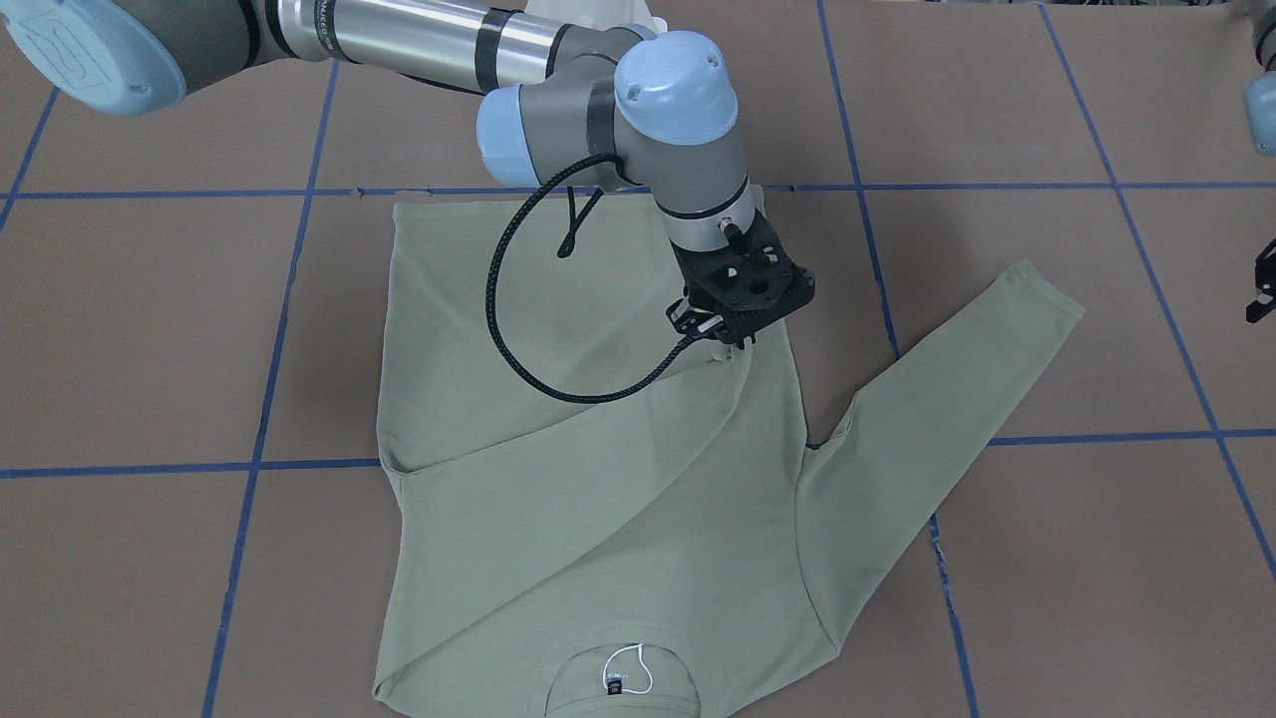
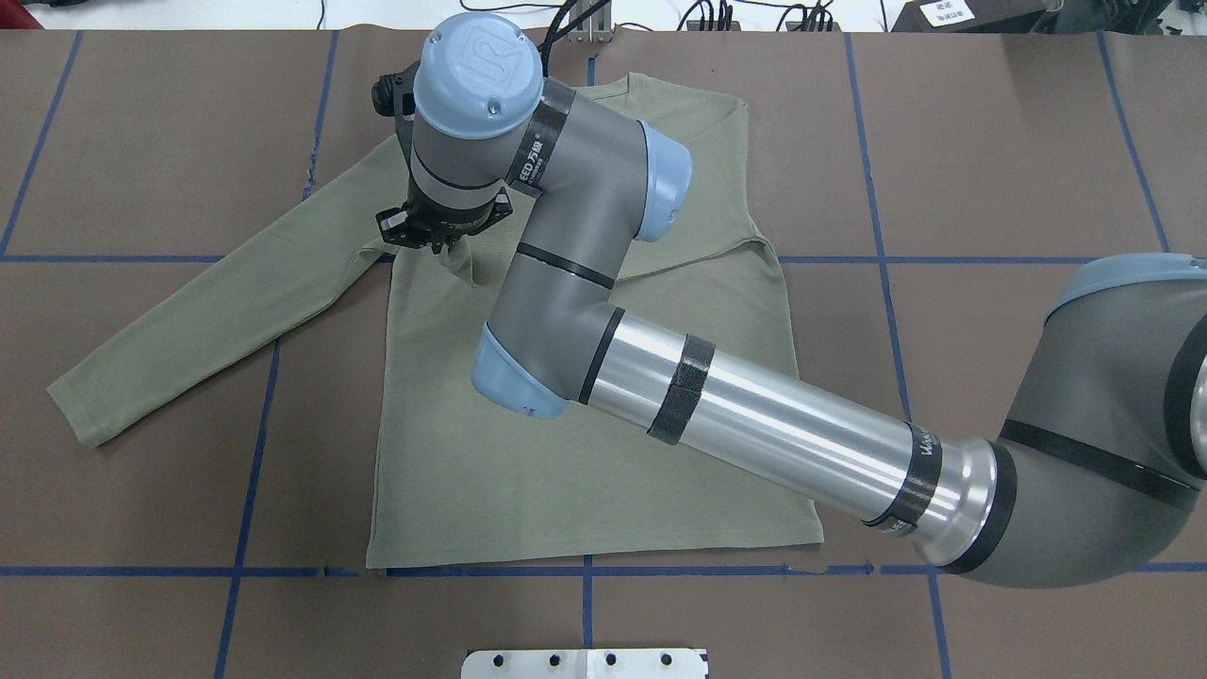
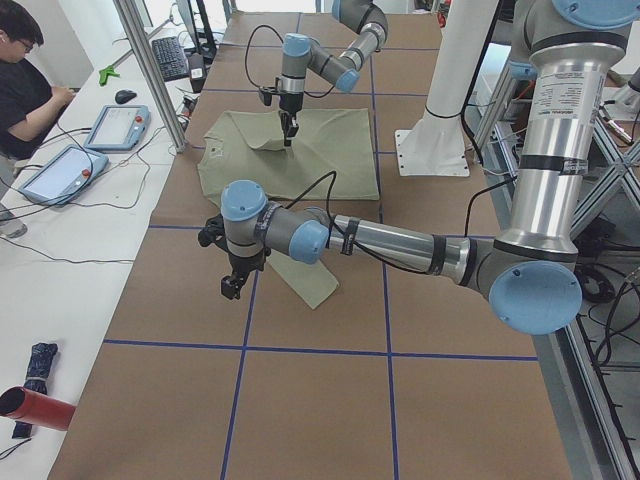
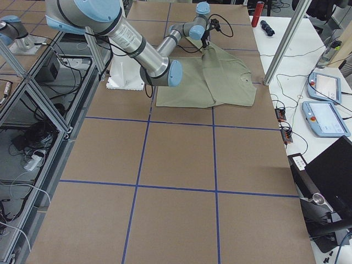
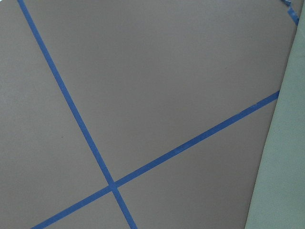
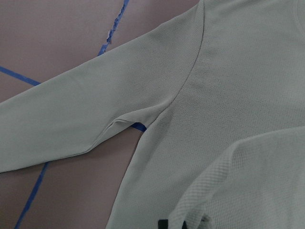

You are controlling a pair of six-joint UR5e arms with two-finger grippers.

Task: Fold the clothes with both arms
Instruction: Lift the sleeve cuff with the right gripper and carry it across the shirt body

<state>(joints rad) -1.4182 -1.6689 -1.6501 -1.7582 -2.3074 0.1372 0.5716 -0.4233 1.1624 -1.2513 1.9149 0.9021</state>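
The pale green shirt (image 2: 585, 453) is lying flat on the brown table (image 2: 990, 141). Its hem is facing the white pedestal base (image 2: 585, 662) and its collar is pointing away from the base. The black neck tag (image 1: 612, 684) with its white loop is showing inside the collar, at the end of the shirt farthest from the base.

The right arm (image 2: 754, 415) is reaching out from the base, across the body of the shirt. The right gripper (image 1: 736, 342) is pointing down over the chest, beyond the base and toward the robot's left. Its fingers are closing on the end of the folded sleeve (image 1: 598, 469), and the cloth is gathering into a small peak there. That sleeve is lying slantwise over the shirt's body, so the shirt is directly under this gripper and also between its fingers.

The other sleeve (image 2: 217, 321) is stretching out flat on the table, away from the base on the robot's left. The left arm (image 3: 390, 240) is extending from the base over that side, and the left gripper (image 3: 232, 288) is hanging fingers-down above bare table, just beside this sleeve's cuff. Whether its fingers are apart or together cannot be told. Its wrist camera is looking at crossing blue tape (image 5: 113, 185) with only the sleeve's edge beside it.
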